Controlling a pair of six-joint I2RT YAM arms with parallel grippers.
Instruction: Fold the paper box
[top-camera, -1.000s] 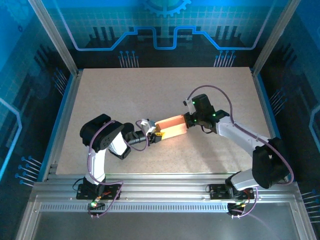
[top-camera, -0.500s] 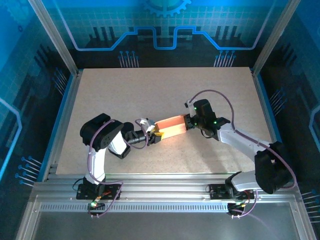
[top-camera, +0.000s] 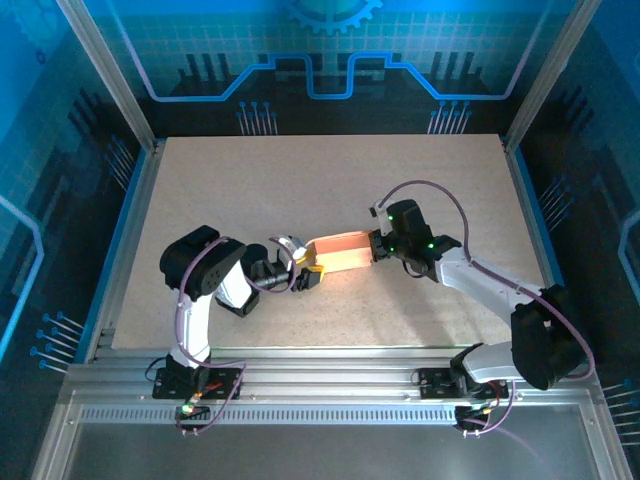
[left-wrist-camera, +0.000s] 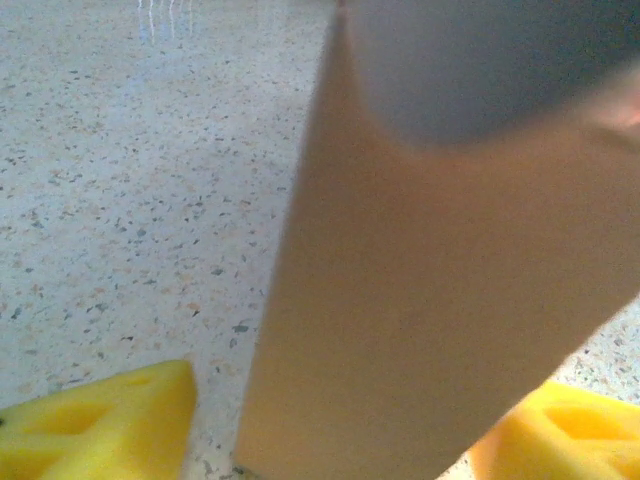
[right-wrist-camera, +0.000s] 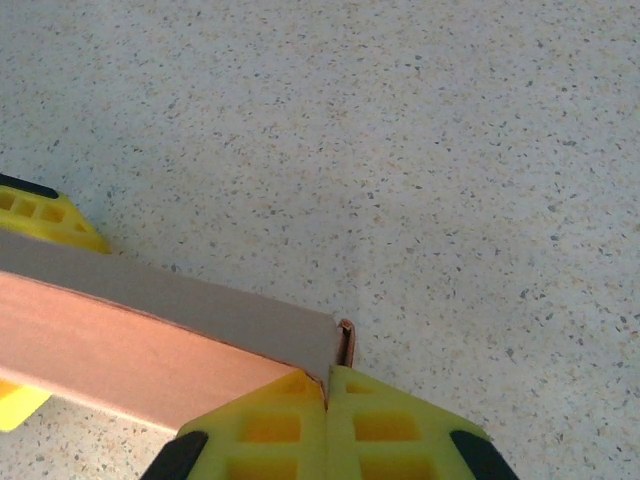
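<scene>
The paper box (top-camera: 343, 251) is a long salmon-pink cardboard piece lying across the middle of the table between the two arms. My right gripper (top-camera: 378, 245) is shut on its right end. In the right wrist view the yellow fingertips (right-wrist-camera: 327, 385) pinch a thin folded edge at the corner of the box (right-wrist-camera: 150, 340). My left gripper (top-camera: 300, 265) is open at the box's left end. In the left wrist view the box (left-wrist-camera: 430, 300) runs between the spread yellow fingers (left-wrist-camera: 100, 425), with a gap of table beside the left one.
The speckled tabletop (top-camera: 250, 190) stretches behind and to both sides of the box. Metal frame posts (top-camera: 110, 75) and blue walls enclose it. An aluminium rail (top-camera: 330, 385) runs along the near edge by the arm bases.
My left gripper has opened and drawn back slightly to the left, letting go of the box's left end. The right gripper stays shut on the right end and has shifted only a little.
</scene>
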